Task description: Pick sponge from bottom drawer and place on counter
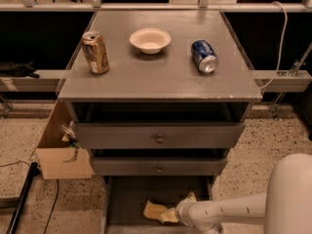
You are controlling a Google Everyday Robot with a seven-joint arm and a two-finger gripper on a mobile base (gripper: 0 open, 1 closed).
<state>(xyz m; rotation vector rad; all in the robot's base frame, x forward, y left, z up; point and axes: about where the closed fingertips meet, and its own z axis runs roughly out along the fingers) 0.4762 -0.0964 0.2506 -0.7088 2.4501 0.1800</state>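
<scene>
In the near bottom drawer (pixel 130 199), the hand (pixel 174 214) is touching the sponge (pixel 154 210), though open and not holding it, and the tabletop (pixel 161 74) is awaiting delivery.

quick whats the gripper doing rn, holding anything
gripper: in the bottom drawer, right against the sponge; open, not holding it
</scene>
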